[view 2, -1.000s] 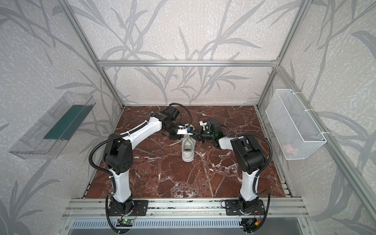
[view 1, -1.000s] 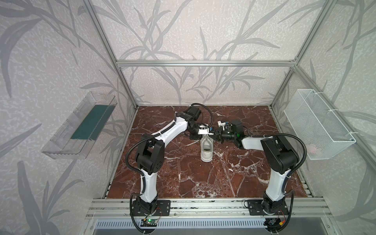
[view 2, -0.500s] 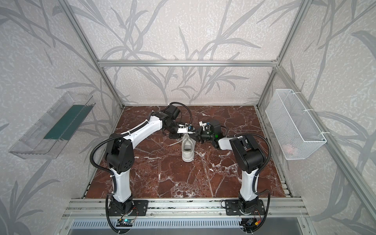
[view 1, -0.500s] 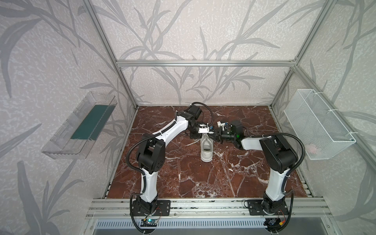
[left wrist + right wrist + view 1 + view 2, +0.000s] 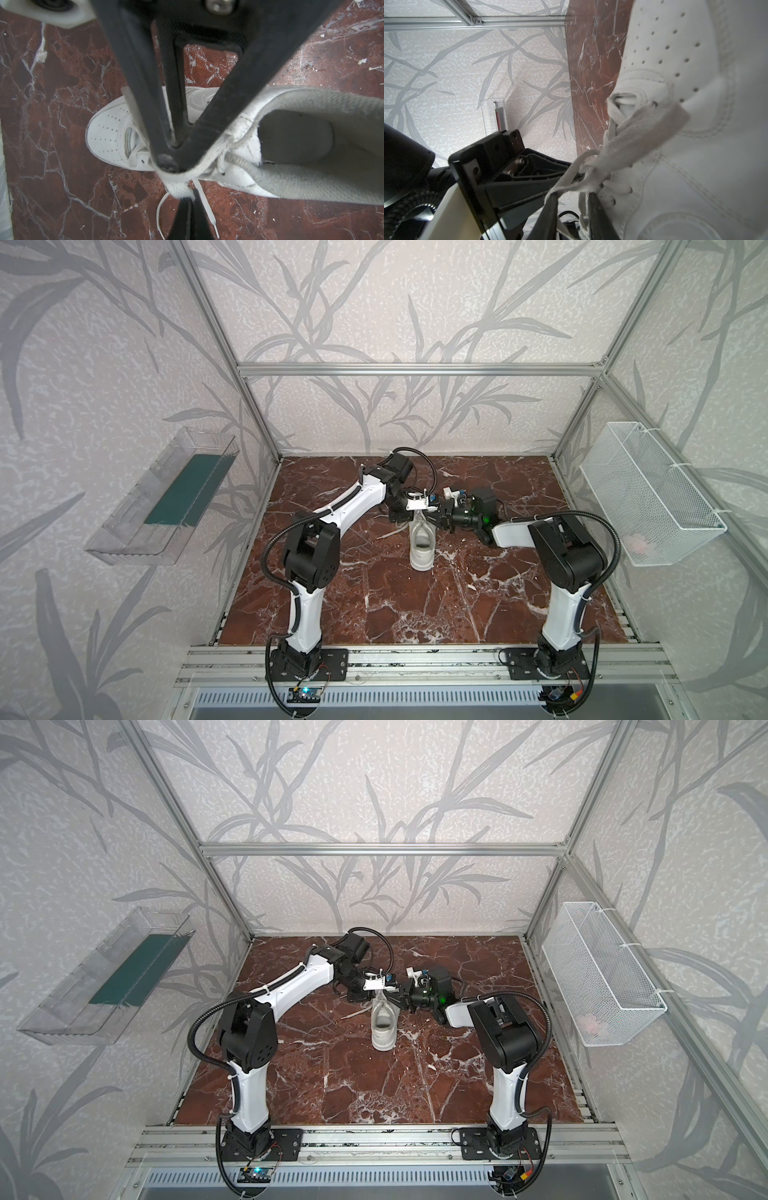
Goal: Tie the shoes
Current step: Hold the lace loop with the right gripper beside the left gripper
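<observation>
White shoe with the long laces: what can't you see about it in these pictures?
- Left wrist view: the left hand's shut black fingers hide the white low-top sneaker's middle; whether they pinch the flat white lace or it only wraps round them is unclear.
- Right wrist view: the picture's edge cuts off the heel; the nearest lace is blurred.
- Both top views: that hand and the right hand cover the lacing; any knot is too small.

White sneaker (image 5: 422,547), white-veined red-brown tabletop (image 5: 415,605), perhaps greyish laces (image 5: 643,128).

Sneaker (image 5: 422,551): on table (image 5: 374,605), centre.
Left gripper (image 5: 417,512): above sneaker's far end.
Right gripper (image 5: 436,519): just right of left gripper.
Laces (image 5: 390,533): trailing on table, left of sneaker.
</observation>
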Action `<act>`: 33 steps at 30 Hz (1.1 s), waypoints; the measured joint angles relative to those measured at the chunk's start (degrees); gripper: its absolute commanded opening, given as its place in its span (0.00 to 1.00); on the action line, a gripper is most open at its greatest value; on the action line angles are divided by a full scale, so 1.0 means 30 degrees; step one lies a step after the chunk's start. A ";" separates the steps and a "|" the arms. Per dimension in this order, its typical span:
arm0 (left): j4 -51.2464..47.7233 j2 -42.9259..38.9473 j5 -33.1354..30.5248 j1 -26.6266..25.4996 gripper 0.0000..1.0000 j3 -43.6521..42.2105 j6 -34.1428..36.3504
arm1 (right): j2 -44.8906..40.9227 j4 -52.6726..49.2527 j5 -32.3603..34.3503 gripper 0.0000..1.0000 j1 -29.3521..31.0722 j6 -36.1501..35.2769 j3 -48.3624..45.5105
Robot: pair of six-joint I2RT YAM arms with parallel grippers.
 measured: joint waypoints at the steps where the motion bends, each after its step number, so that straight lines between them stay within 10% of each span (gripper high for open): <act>1: 0.0007 0.0029 0.0000 0.0000 0.00 0.0044 0.0000 | 0.0007 0.0138 0.0000 0.29 0.0000 0.0051 -0.0044; 33: -0.1049 0.0991 0.0277 -0.0503 0.00 0.1494 -0.0117 | 0.0109 0.0430 -0.0153 0.30 0.0007 0.0029 -0.0087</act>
